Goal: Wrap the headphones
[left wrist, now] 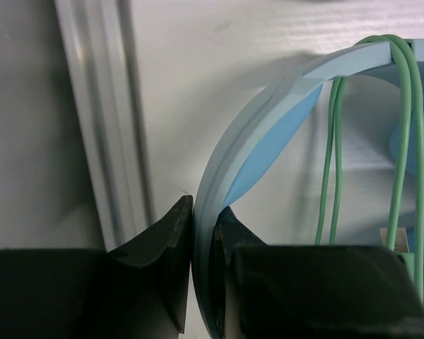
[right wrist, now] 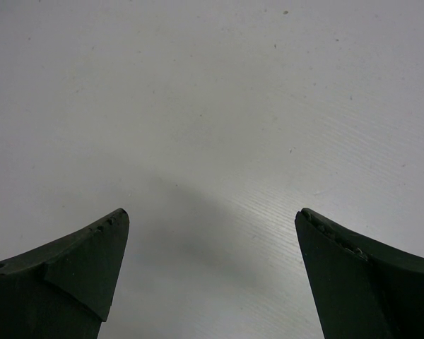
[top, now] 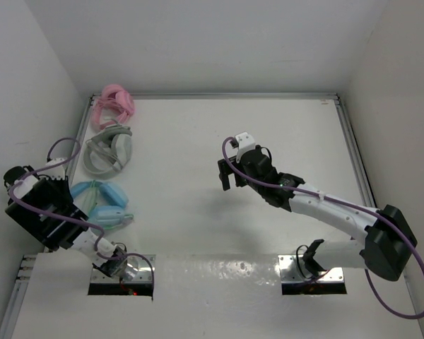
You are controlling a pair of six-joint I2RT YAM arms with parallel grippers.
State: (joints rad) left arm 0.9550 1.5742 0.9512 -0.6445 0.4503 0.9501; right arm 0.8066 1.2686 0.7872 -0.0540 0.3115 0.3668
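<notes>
The light blue headphones lie at the table's left side, ear cups to the right. My left gripper is at their headband, mostly hidden under the arm in the top view. In the left wrist view, my left gripper is shut on the blue headband, one finger on each side of it. The pale green cable is looped over the headband in several strands. My right gripper hangs open and empty over the bare table's middle, and its wrist view shows only white table.
Grey-white headphones and pink headphones lie behind the blue ones along the left edge. A metal rail runs just left of the left gripper. White walls close in the table at the back and both sides.
</notes>
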